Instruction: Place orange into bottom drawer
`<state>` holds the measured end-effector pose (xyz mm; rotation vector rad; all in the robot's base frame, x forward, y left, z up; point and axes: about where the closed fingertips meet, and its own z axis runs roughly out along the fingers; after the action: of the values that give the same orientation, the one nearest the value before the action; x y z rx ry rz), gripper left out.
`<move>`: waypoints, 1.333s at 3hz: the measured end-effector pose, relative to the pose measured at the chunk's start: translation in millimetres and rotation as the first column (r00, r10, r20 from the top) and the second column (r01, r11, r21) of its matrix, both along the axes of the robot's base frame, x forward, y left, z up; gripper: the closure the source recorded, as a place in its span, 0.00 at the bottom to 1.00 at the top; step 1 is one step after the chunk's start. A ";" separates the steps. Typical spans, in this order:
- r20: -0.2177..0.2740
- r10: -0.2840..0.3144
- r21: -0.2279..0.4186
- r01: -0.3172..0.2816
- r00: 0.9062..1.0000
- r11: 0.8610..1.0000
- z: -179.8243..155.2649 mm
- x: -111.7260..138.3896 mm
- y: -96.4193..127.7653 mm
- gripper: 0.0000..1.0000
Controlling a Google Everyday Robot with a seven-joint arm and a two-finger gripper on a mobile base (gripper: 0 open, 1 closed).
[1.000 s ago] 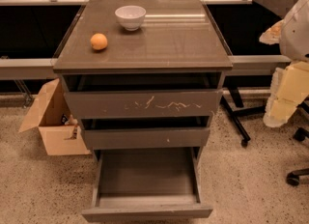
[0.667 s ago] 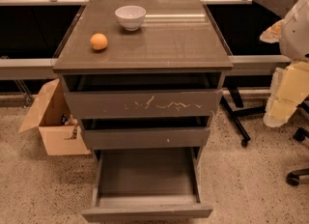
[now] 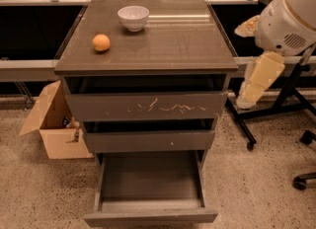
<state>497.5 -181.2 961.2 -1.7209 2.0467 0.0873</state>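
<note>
The orange (image 3: 101, 42) sits on the left part of the cabinet top (image 3: 168, 45), in front of and left of a white bowl (image 3: 133, 17). The bottom drawer (image 3: 150, 217) is pulled out and shows an empty tray. The middle drawer (image 3: 148, 140) and the scratched top drawer (image 3: 145, 106) are partly pulled out. My gripper (image 3: 245, 102) hangs down at the right of the cabinet, higher than the cabinet top, below my white arm housing (image 3: 286, 23). It is far from the orange and holds nothing that I can see.
An open cardboard box (image 3: 52, 124) stands on the speckled floor left of the cabinet. Black chair or stand legs (image 3: 276, 112) with castors are on the right behind my arm. A dark shelf and a metal rail run behind the cabinet.
My arm and gripper have moved left and slightly up, closer to the cabinet's right side. The orange, the bowl and the drawers have not moved.
</note>
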 end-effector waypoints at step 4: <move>0.131 0.055 0.277 -0.090 0.990 0.957 -19.5 106.7 85.2 0.00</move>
<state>604.3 -96.0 941.7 -1.5823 1.7863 0.2776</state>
